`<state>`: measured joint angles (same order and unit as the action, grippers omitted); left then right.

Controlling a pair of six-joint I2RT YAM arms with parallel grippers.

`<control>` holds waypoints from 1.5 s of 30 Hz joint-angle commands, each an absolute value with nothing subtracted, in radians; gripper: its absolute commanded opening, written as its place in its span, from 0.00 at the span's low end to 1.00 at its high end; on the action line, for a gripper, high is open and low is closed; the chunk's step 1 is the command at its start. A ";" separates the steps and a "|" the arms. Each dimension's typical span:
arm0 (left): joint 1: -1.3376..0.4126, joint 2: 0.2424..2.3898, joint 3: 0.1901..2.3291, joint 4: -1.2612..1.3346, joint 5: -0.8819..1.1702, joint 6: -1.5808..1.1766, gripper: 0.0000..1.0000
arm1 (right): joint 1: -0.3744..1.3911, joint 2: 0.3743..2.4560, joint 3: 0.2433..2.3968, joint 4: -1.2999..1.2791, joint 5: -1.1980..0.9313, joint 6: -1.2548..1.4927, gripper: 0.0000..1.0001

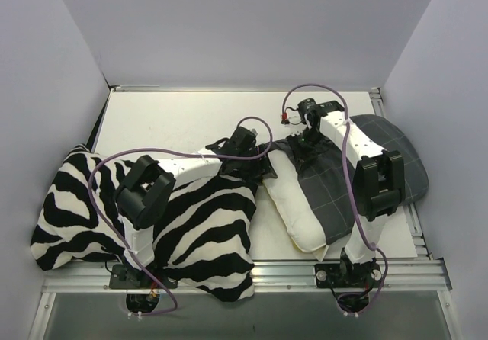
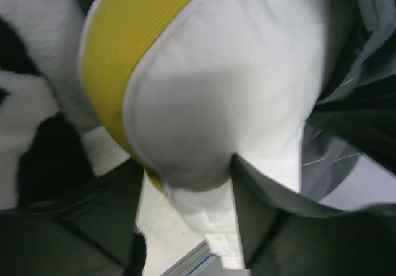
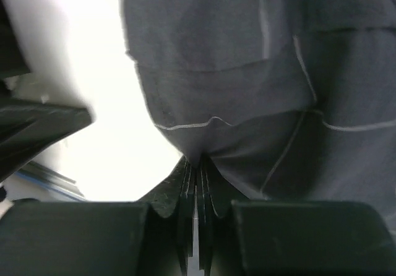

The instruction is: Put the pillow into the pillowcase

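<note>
Pillow end in left hand, pillowcase hem in right hand

I can make out no writing from here. No label, brand, number or sign reads on the pillow, the pillowcase, the zebra cushion or the table. Both wrist views are close and blurred.

zebra cushion on white table.
</note>
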<state>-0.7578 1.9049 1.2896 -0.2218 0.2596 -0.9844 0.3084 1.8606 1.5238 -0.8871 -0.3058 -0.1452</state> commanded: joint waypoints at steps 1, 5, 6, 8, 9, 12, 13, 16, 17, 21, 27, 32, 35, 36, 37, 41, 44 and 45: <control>-0.759 1.927 1.244 -0.023 0.311 -1.040 0.59 | 0.298 1.807 1.583 -0.946 -0.469 -0.178 0.00; -0.761 1.963 1.265 0.274 0.389 -1.129 0.28 | 0.307 1.772 1.713 -0.942 -0.954 -0.112 0.00; -0.761 1.986 1.287 0.319 0.397 -1.170 0.24 | 0.323 1.764 1.732 -0.930 -1.012 -0.089 0.00; -0.758 2.008 1.357 0.423 0.391 -1.212 0.06 | 0.395 1.720 1.749 -0.908 -1.092 -0.017 0.00; -0.758 2.028 1.382 0.472 0.388 -1.245 0.02 | 0.422 1.698 1.743 -0.870 -1.147 0.000 0.00; -0.752 2.049 1.466 0.589 0.359 -1.279 0.00 | 0.460 1.641 1.733 -0.836 -1.173 0.077 0.00; -0.750 2.049 1.476 0.627 0.353 -1.279 0.00 | 0.454 1.631 1.729 -0.838 -1.169 0.083 0.00; -0.744 2.052 1.444 0.646 0.328 -1.284 0.00 | 0.411 1.626 1.653 -0.848 -1.123 0.063 0.00; -0.744 2.056 1.428 0.644 0.318 -1.275 0.00 | 0.400 1.631 1.622 -0.853 -1.118 0.011 0.00; -0.730 2.063 1.350 0.597 0.291 -1.218 0.33 | 0.341 1.681 1.571 -0.871 -1.000 -0.083 0.00; -0.635 1.941 1.252 0.514 0.399 -1.057 0.89 | 0.213 1.819 1.689 -0.868 -0.651 -0.121 0.04; -0.627 1.821 1.192 0.345 0.384 -0.936 0.91 | 0.198 1.995 1.894 -0.861 -0.580 -0.144 0.01; -0.635 1.766 1.181 0.241 0.368 -0.875 0.91 | 0.216 2.069 2.066 -0.857 -0.690 -0.147 0.00; -0.638 1.737 1.161 0.229 0.361 -0.852 0.91 | 0.245 2.068 2.094 -0.859 -0.736 -0.150 0.00; -0.640 1.724 1.149 0.215 0.364 -0.845 0.91 | 0.267 2.030 2.111 -0.861 -0.818 -0.158 0.03; -0.638 1.677 1.101 0.192 0.359 -0.838 0.91 | 0.334 1.792 1.901 -0.887 -0.751 -0.192 0.51; -0.626 1.678 1.086 0.204 0.331 -0.836 0.91 | 0.281 1.603 1.663 -0.992 -0.486 -0.244 0.64; -0.626 1.681 1.086 0.207 0.327 -0.833 0.91 | 0.259 1.507 1.601 -1.014 -0.388 -0.250 0.64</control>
<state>-0.6456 1.6848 1.0863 0.2119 0.3840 -0.8589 0.3294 1.7203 1.7340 -0.8257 -0.6071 -0.1967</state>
